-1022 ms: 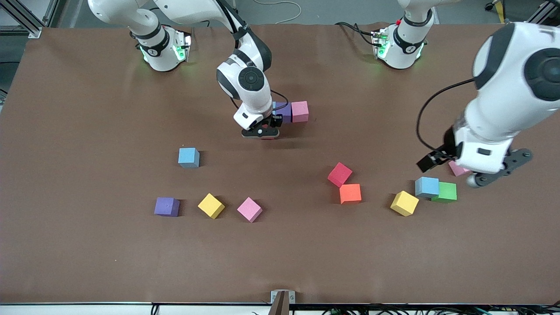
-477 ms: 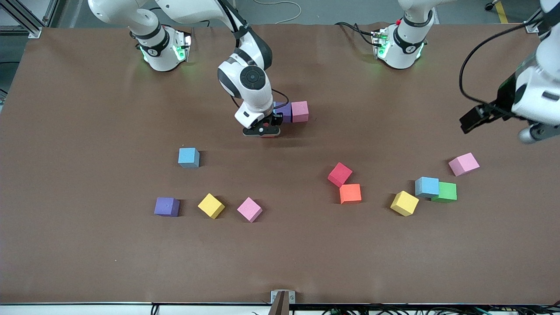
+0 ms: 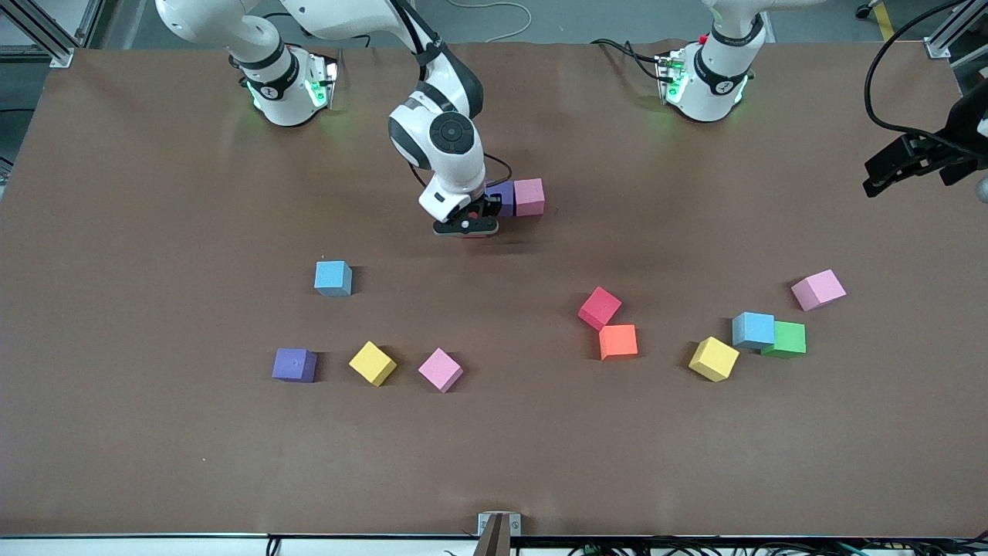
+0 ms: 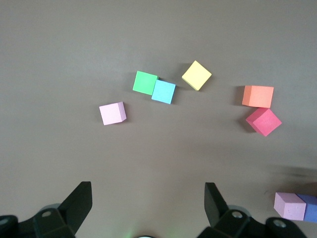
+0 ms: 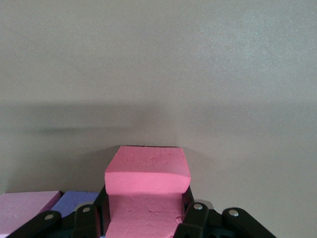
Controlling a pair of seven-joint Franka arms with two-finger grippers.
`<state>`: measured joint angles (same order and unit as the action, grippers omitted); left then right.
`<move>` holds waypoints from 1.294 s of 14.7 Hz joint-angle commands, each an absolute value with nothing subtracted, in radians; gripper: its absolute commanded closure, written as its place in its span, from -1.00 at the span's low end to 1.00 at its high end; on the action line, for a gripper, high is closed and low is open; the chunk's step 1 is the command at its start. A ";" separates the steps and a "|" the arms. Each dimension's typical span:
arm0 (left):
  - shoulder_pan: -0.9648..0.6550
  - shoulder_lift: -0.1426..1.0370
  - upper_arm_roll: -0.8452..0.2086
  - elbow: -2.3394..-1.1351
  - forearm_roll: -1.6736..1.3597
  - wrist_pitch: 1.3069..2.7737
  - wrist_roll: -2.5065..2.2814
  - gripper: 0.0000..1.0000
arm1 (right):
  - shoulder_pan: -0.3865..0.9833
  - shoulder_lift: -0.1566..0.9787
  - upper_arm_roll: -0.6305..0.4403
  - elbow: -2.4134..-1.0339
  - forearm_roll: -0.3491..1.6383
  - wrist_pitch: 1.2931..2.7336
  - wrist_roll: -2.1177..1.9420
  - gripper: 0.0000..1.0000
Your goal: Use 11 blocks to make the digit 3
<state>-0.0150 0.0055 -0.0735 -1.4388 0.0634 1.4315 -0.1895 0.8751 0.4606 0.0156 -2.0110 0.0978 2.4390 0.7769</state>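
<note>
1. Right gripper (image 3: 466, 228) low over the middle of the counter (image 3: 154, 432), jaws clamped on a red block (image 5: 147, 171); block seated between the two jaws, its front part sticking out past them.
2. In the front view only a sliver of that red block visible under the gripper, so contact with the counter hard to judge.
3. Just beside the right gripper, farther from the front camera: purple block (image 3: 502, 195) and pink block (image 3: 529, 196), touching side by side; possibly a blue block tucked under the wrist next to the purple one, mostly hidden.
4. Left gripper (image 4: 147, 198) high over the left arm's end of the counter, jaws wide apart, nothing between them.
5. Loose blocks, counted in the front view:
   - blue: two, one (image 3: 333, 278) toward the right arm's end, one (image 3: 753, 330) touching the green cube (image 3: 788, 339);
   - yellow: two (image 3: 373, 363) (image 3: 714, 358);
   - pink: two loose (image 3: 441, 369) (image 3: 818, 289);
   - purple: one loose (image 3: 294, 364);
   - red: one loose (image 3: 600, 307), touching at a corner the single orange block (image 3: 618, 341).
6. Green cube: one only, toward the left arm's end.
7. Row nearest the front camera: purple, yellow, pink, each apart from the next.
</note>
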 commanded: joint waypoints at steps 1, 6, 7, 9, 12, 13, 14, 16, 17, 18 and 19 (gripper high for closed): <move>-0.041 -0.048 -0.067 -1.497 0.048 1.428 -0.190 -1.00 | 0.888 0.459 0.009 -2.026 0.110 2.457 0.792 0.98; -0.041 -0.081 -0.087 -1.540 0.029 1.436 -0.175 -1.00 | 0.893 0.466 0.009 -2.023 0.110 2.471 0.792 0.97; -0.038 -0.090 -0.100 -1.549 0.029 1.436 -0.172 -1.00 | 0.894 0.468 0.009 -2.022 0.110 2.471 0.792 0.96; -0.040 -0.106 -0.103 -1.569 0.028 1.436 -0.172 -1.00 | 0.894 0.469 0.009 -2.022 0.110 2.471 0.792 0.96; -0.037 -0.120 -0.130 -1.589 0.025 1.443 -0.172 -1.00 | 0.896 0.471 0.009 -2.023 0.110 2.465 0.790 0.94; -0.031 -0.129 -0.130 -1.597 0.008 1.443 -0.170 -1.00 | 0.896 0.471 0.009 -2.023 0.109 2.461 0.790 0.94; -0.026 -0.133 -0.127 -1.609 -0.018 1.447 -0.170 -1.00 | 0.896 0.471 0.009 -2.025 0.109 2.457 0.790 0.93; -0.026 -0.143 -0.127 -1.626 -0.020 1.448 -0.170 -1.00 | 0.896 0.471 0.009 -2.025 0.109 2.457 0.792 0.91; -0.026 -0.147 -0.129 -1.635 -0.020 1.450 -0.172 -1.00 | 0.896 0.471 0.009 -2.025 0.110 2.457 0.792 0.83; -0.026 -0.153 -0.129 -1.635 -0.020 1.453 -0.170 -1.00 | 0.894 0.471 0.009 -2.023 0.109 2.457 0.802 0.40; -0.026 -0.155 -0.129 -1.638 -0.020 1.454 -0.170 -1.00 | 0.894 0.471 0.008 -2.022 0.110 2.456 0.807 -0.99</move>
